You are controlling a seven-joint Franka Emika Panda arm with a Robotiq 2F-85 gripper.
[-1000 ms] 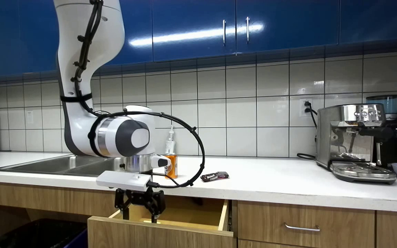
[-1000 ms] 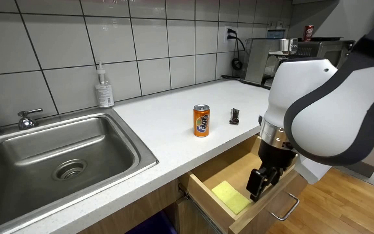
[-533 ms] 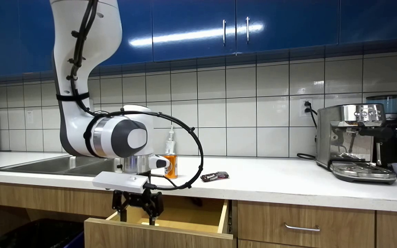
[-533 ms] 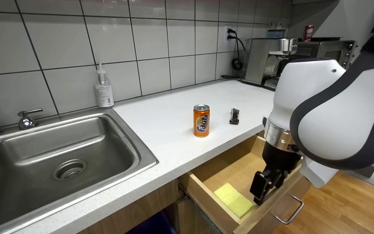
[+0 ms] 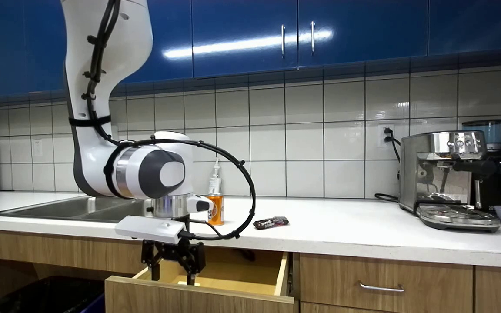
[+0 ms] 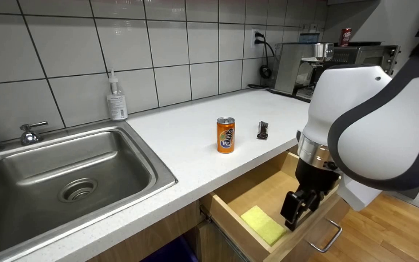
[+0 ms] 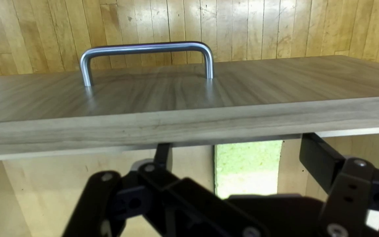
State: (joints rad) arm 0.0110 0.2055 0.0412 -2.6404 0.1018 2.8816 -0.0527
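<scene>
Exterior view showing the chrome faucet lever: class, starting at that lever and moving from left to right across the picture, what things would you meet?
Chrome faucet lever → soap pump bottle → orange Fanta can → yellow sponge → Robotiq gripper → dark red soda can.

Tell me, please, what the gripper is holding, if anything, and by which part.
Nothing is held: the gripper stands open, and the yellow sponge lies in the drawer.

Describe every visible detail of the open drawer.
The drawer is pulled out beneath the white countertop, with a wood-grained front panel and paler wood inside. A silvery bar handle is fixed to the panel; a yellow sponge lies flat on the bottom. The open gripper hangs partly inside, close behind the panel; contact there is unclear.
</scene>
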